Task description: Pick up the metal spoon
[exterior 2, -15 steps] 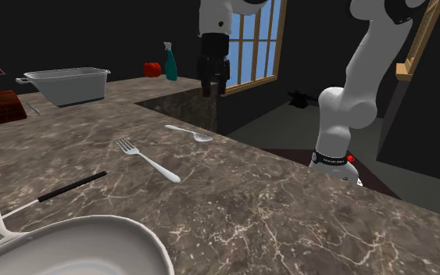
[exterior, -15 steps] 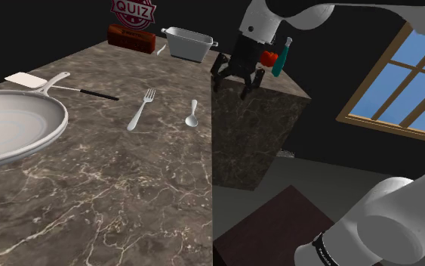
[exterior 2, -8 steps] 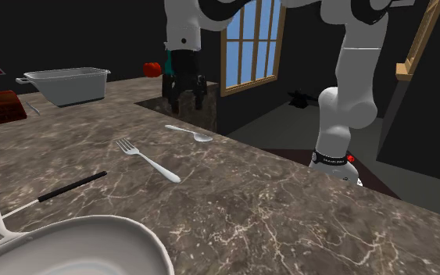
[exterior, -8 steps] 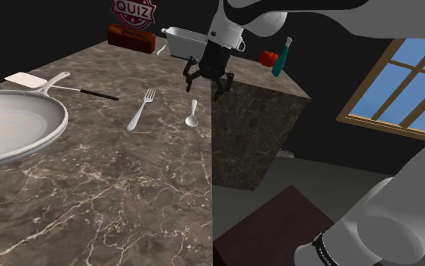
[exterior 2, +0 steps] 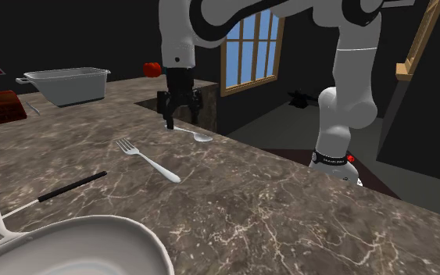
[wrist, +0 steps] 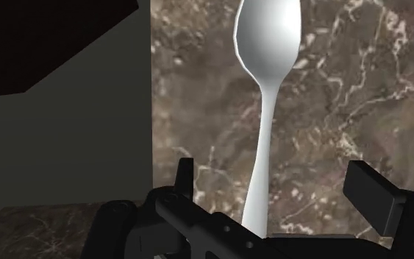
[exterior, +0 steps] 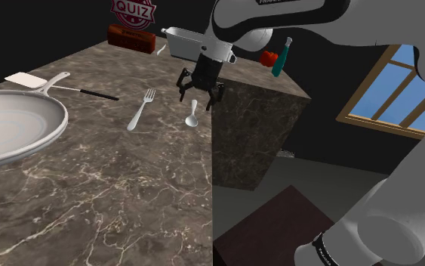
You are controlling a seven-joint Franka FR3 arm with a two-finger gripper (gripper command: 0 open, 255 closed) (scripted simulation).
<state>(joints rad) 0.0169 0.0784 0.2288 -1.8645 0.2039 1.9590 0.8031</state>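
Observation:
A pale, plain spoon (exterior: 192, 115) lies flat on the marble counter (exterior: 127, 189), close to the counter's edge, with its bowl toward the nearer end. My black gripper (exterior: 200, 95) hangs just above its handle end, fingers pointing down and open. From the second exterior view the gripper (exterior 2: 181, 117) hovers over the spoon (exterior 2: 194, 134) without touching it. In the wrist view the spoon (wrist: 268, 96) runs up from between the two spread fingers (wrist: 371, 196), and its handle passes through the gap with room on both sides.
A fork (exterior: 140, 110) lies beside the spoon, then a spatula (exterior: 33, 81) and a large white frying pan (exterior: 14, 125). A grey pan (exterior: 188, 41) and a red box (exterior: 131, 36) stand at the back. The counter drops off at its edge (exterior: 213, 159); a teal bottle (exterior: 281, 57) stands on its far part.
The gripper has swung from near the counter's far part toward the shoulder view's left and come down, now standing over the spoon's handle. The spoon has not moved.

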